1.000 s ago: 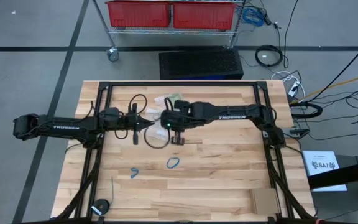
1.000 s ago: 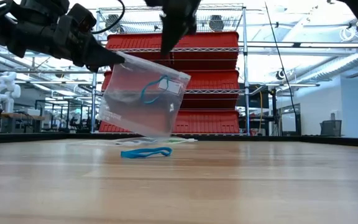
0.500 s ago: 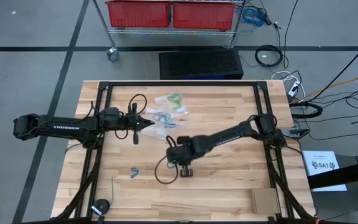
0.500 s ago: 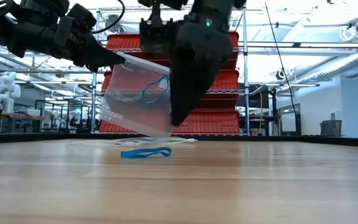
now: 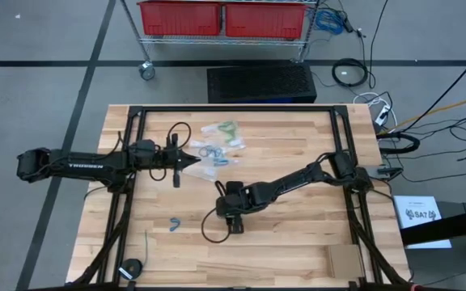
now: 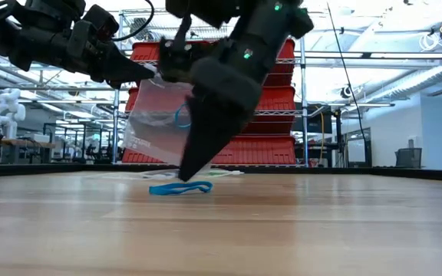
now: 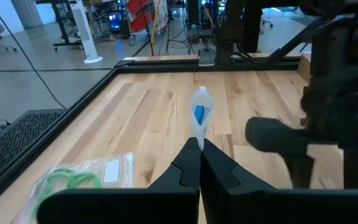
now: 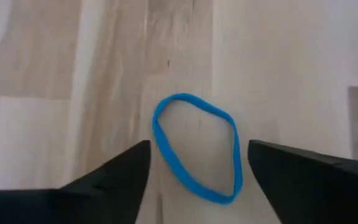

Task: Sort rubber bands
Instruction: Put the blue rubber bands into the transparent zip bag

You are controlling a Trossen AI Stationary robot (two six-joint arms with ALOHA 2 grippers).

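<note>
A bright blue rubber band (image 8: 196, 149) lies flat on the wooden table (image 5: 298, 242). My right gripper (image 8: 197, 183) stands open over it, slanting down, one finger on each side and touching nothing; in the low view its tip (image 6: 186, 175) hangs just above the band (image 6: 180, 188). My left gripper (image 5: 192, 162) is shut on a clear zip bag (image 6: 163, 123) with a blue band inside. A second blue band (image 5: 174, 224) lies toward the near left. My left gripper pinches the clear zip bag by its upper corner (image 6: 149, 73) between its two fingers (image 7: 188, 163). The fingers come level from the table's left. The bag hangs tilted below them, its lower edge (image 6: 176, 162) just above the table.
A clear bag with green bands (image 5: 227, 129) and other clear bags (image 5: 210, 150) lie at the far middle. A black cable loop (image 5: 207, 230) trails beside my right gripper. A black frame (image 5: 133, 153) borders the work area. A round black object (image 5: 132, 267) sits at the near left.
My right gripper has left the hanging bag, gone toward the table's near edge and dropped until its fingers hang over the blue band. It has tipped less steep. The bag and my left gripper have kept still.
</note>
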